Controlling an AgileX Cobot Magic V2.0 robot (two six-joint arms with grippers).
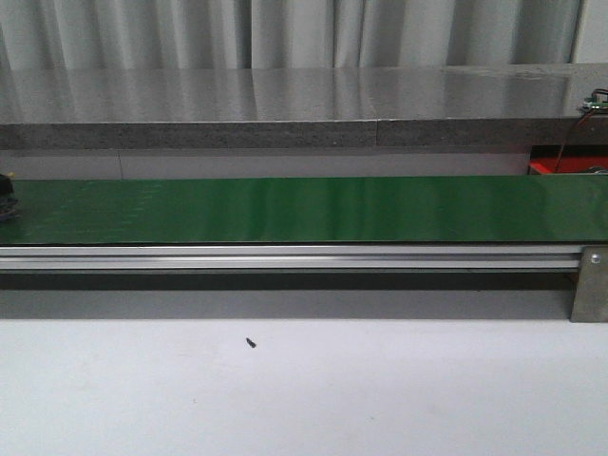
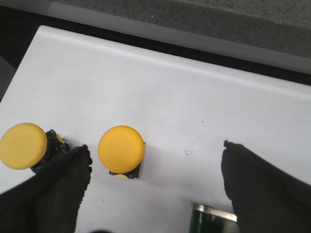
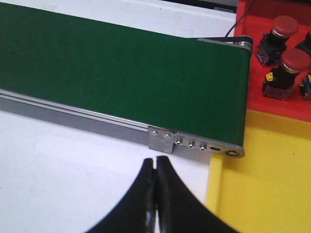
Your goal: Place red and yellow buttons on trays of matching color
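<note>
Left gripper (image 2: 154, 167): spread wide, holding nothing.
Yellow button (image 2: 121, 149): between its fingers, nearer one; a second yellow button (image 2: 23, 145) outside.
Handling: likely rigid, light, smooth cap; grip the squarish base.
Right gripper (image 3: 155, 194): closed, empty, near yellow tray (image 3: 265, 184).

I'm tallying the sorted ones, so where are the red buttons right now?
In the right wrist view, at least four buttons sit on the red tray, just past the end of the green conveyor belt.

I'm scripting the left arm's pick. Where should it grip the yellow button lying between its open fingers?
Grip the yellow button by its dark square base under the cap, coming straight down from above. The left gripper already straddles it; the round cap overhangs and would probably slip.
</note>
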